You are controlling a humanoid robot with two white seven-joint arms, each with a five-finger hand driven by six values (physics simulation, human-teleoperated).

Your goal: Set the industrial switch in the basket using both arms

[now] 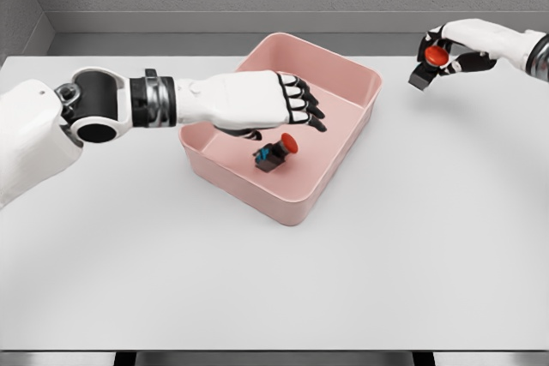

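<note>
Left hand (257, 100): fingers spread, holding nothing — over the pink basket (356, 83).
Switch in basket (274, 154): just below the left hand's fingers.
Right hand (446, 53): pinching a second red-buttoned switch (431, 62) — beyond the basket's right side.

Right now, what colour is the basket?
Pink; the basket shows plainly in the head view.

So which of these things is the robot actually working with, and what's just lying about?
Part of the job:
- pink basket
- industrial switch in the basket, red button facing sideways
- second industrial switch, gripped by the right hand
- left hand, open above the basket

Just there:
- white table; nothing else is lying on it
</note>
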